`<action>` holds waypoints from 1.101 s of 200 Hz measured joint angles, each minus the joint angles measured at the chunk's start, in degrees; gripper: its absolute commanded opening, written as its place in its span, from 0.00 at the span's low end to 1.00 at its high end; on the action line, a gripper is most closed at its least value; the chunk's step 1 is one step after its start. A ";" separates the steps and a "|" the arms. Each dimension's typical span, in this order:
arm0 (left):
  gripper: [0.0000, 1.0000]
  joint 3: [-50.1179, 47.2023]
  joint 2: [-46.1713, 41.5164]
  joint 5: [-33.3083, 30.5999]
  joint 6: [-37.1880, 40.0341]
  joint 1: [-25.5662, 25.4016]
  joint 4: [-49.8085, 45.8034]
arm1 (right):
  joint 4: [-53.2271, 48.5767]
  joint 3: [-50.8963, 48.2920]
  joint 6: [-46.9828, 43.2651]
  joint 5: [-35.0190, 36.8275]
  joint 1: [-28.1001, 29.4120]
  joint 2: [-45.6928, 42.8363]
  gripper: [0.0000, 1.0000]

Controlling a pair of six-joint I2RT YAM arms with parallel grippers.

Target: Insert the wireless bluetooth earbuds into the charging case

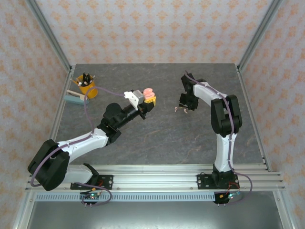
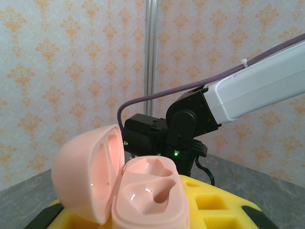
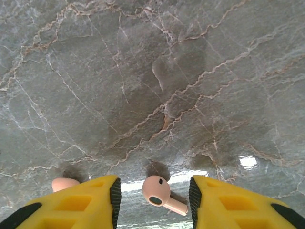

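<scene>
One pink earbud (image 3: 156,190) lies between the open right jaws, stem pointing toward lower right. Meanwhile the left jaws grip the case (image 2: 147,191).

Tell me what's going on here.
The left hand holds a pink charging case off the table, lid open, both sockets empty. The right hand is down at the table, its jaws open on either side of a pink earbud; not gripped yet. A second pink earbud lies beside it.
</scene>
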 measured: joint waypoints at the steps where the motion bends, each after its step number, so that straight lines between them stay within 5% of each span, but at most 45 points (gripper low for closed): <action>1: 0.00 0.00 0.00 0.00 0.00 0.00 -0.04 | 0.00 0.07 -0.02 0.00 0.00 0.07 0.42; 220: 0.00 0.76 0.00 0.00 0.00 0.00 -1.64 | -0.13 -1.51 -2.56 -0.35 0.00 0.52 0.39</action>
